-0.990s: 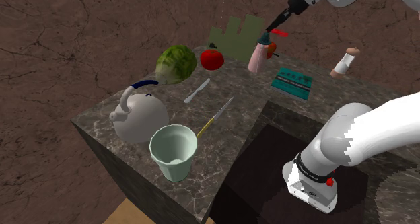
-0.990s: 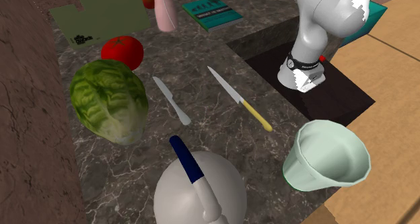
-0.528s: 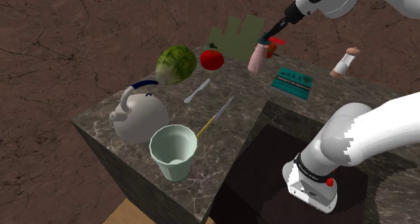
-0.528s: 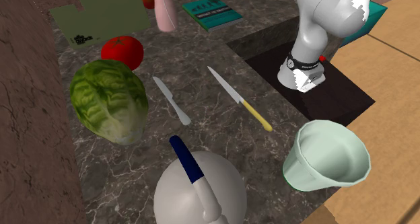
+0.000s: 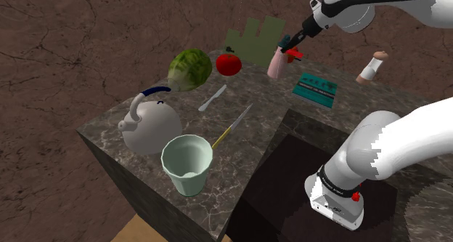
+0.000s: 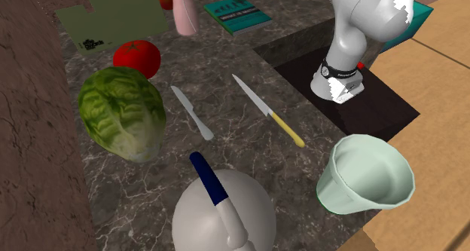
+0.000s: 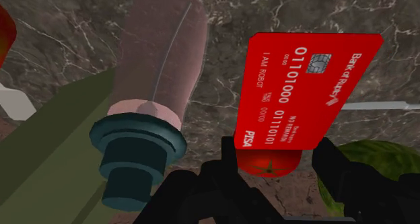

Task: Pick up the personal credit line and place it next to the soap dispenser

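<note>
**Entry, task item:** one red bank card [image 7: 306, 95]. It is a flat, glossy rectangle with a chip and white print. The black gripper [image 7: 279, 161] clamps it at one short end. Its long axis runs straight out from the fingers, printed face toward the wrist camera.

**Location:** in the shoulder view it is held above the veined dark marble counter [image 5: 258, 88], just at two o'clock of the one pink, teal-capped soap dispenser [image 5: 276, 63].

**Also present:**
- one tomato
- one apple
- two knives [image 5: 232, 126]
- one ribbed lettuce [image 5: 190, 68]
- one domed kettle [image 5: 149, 124]
- one faceted cup [image 5: 187, 163]
- one teal book [image 5: 316, 88]

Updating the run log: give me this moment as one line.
gripper: shut on card | card: off counter, near soap dispenser top | placed: not yet
</note>
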Robot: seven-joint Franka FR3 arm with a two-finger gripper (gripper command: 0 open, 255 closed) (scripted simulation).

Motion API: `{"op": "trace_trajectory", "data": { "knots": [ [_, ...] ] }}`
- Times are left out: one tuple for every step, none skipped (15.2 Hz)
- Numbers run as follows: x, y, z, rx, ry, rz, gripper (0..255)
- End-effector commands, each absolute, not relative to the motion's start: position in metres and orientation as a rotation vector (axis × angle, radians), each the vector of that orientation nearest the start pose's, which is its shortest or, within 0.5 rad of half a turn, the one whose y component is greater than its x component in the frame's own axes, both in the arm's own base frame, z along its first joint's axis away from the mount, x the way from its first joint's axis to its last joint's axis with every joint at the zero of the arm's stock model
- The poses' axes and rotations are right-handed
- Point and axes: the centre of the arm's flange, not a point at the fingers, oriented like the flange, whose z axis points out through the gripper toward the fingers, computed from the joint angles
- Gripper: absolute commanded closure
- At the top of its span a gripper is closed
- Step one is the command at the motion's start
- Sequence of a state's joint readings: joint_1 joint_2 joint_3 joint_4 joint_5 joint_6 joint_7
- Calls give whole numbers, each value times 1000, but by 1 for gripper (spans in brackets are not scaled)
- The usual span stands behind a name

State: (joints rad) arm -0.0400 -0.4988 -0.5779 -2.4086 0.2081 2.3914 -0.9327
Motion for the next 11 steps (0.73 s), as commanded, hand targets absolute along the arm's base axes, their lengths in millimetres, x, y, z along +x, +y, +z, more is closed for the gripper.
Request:
{"op": "trace_trajectory", "data": {
  "knots": [
    [358,-279,499,-2949,-285,-885,255],
    [358,-279,494,-2949,-285,-885,255],
    [358,-279,489,-2949,-285,-885,255],
    [358,-279,484,-2949,-285,-885,255],
    [358,-279,478,-2949,-285,-885,255],
    [358,-279,473,-2949,-285,-885,255],
    [358,-279,468,-2949,-285,-885,255],
    [358,-279,462,-2949,-285,-885,255],
    [358,-279,457,-2949,-285,-885,255],
    [358,-279,452,-2949,-285,-885,255],
    [358,-279,447,-2949,-285,-885,255]
  ]
}}
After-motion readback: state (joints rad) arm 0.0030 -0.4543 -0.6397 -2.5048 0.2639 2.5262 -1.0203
